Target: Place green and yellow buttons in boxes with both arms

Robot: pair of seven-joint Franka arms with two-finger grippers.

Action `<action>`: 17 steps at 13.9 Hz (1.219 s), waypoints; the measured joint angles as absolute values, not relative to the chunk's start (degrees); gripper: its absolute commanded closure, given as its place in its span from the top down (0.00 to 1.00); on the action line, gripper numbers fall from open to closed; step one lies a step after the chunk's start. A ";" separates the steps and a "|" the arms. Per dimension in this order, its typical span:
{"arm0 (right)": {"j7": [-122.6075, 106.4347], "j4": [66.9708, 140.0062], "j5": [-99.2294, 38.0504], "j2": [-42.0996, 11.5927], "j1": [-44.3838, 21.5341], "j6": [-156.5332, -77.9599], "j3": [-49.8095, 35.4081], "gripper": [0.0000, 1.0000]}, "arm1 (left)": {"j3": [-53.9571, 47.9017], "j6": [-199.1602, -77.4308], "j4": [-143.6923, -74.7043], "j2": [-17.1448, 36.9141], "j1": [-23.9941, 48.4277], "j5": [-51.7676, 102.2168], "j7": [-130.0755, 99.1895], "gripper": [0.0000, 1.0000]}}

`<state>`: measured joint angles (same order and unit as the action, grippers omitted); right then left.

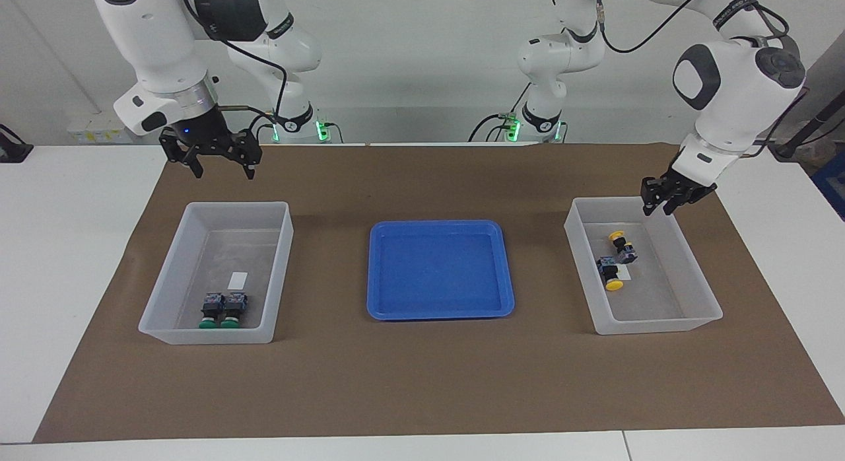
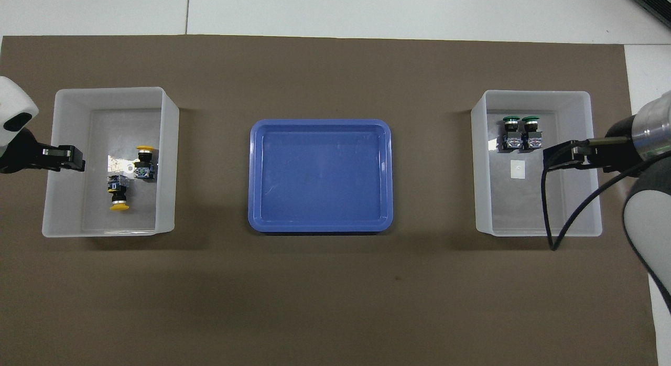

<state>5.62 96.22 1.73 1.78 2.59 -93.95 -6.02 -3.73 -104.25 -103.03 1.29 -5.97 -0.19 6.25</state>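
Note:
Two green buttons [image 1: 222, 310] lie side by side in the box [image 1: 165, 269] at the right arm's end, at the part of it farthest from the robots; they also show in the overhead view [image 2: 520, 132]. Two yellow buttons [image 1: 615, 259] lie in the box [image 1: 693, 269] at the left arm's end, also seen from overhead [image 2: 131, 180]. My right gripper [image 1: 222, 169] is open and empty, raised over the green box. My left gripper [image 1: 660, 209] is open and empty, just above the yellow box's [image 2: 105, 90] rim.
A shallow blue tray [image 1: 439, 269] with nothing in it sits mid-table between the two boxes, on a brown mat [image 1: 422, 382]. A black cable [image 2: 548, 208] hangs from the right arm over the green box.

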 measured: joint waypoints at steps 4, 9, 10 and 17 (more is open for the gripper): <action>5.71 96.22 1.71 1.78 2.59 -93.95 -6.02 1.00 | -4.62 -96.02 -97.61 0.82 -5.55 -0.15 6.25 0.67; 5.75 96.22 1.70 1.78 2.59 -93.95 -6.02 1.00 | -5.17 -91.20 -95.35 -3.22 -5.54 -0.08 6.25 1.00; 5.76 96.22 1.70 1.78 2.59 -93.95 -6.02 1.00 | -5.37 -90.57 -95.33 -4.05 -5.54 -0.07 6.24 1.00; 5.77 96.26 1.28 1.79 2.59 -93.95 -6.02 1.00 | -7.22 -89.88 -95.31 -7.51 -5.52 -0.03 6.10 1.00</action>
